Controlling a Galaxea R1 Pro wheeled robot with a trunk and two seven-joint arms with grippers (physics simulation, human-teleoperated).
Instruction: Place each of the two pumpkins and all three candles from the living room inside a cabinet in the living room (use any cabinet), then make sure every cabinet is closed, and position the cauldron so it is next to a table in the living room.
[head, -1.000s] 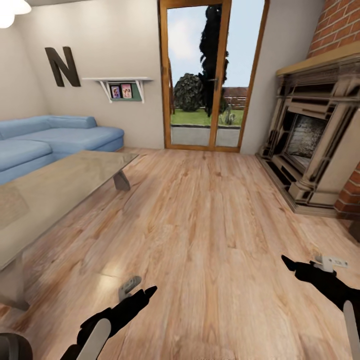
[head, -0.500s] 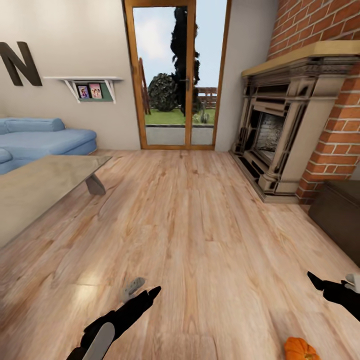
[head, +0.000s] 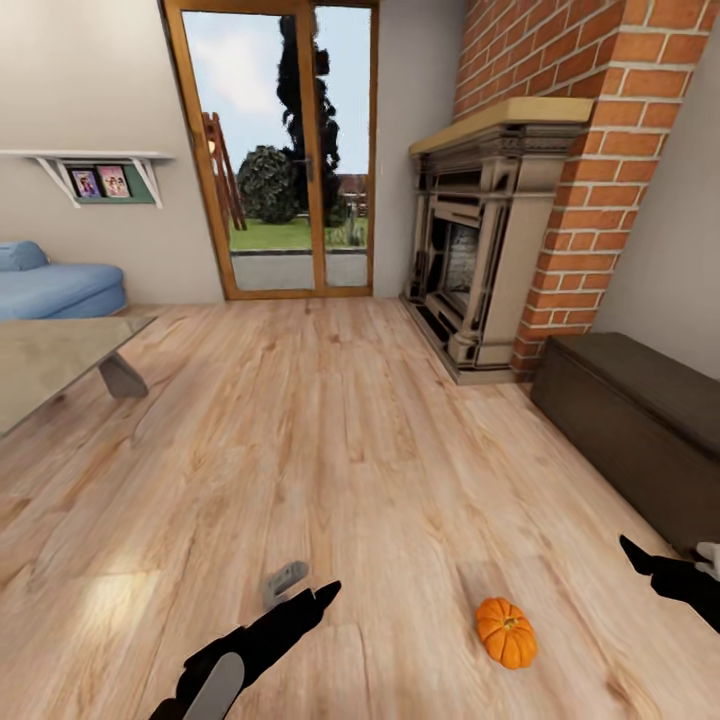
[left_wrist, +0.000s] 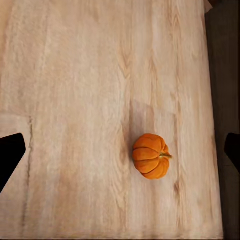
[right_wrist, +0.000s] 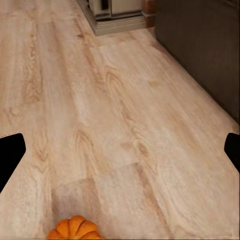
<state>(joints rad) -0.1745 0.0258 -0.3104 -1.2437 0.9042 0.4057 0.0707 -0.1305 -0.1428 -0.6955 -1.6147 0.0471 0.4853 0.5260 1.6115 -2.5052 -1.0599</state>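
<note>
Pumpkin (head: 505, 631) and cabinet (head: 640, 425) now enter at lower right as view pans; left gripper (left_wrist: 120, 150) and right gripper (right_wrist: 120, 150) both spread wide, empty.

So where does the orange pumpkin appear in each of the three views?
Head view: pumpkin on the floor, low and right of centre.
Left wrist view: pumpkin near the middle, lying on its side.
Right wrist view: only its top, at the lower edge.
Shared landmark: the dark cabinet.

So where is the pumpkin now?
In the head view, the pumpkin lies on the wooden floor at lower right, between both grippers, in front of the dark cabinet.
</note>
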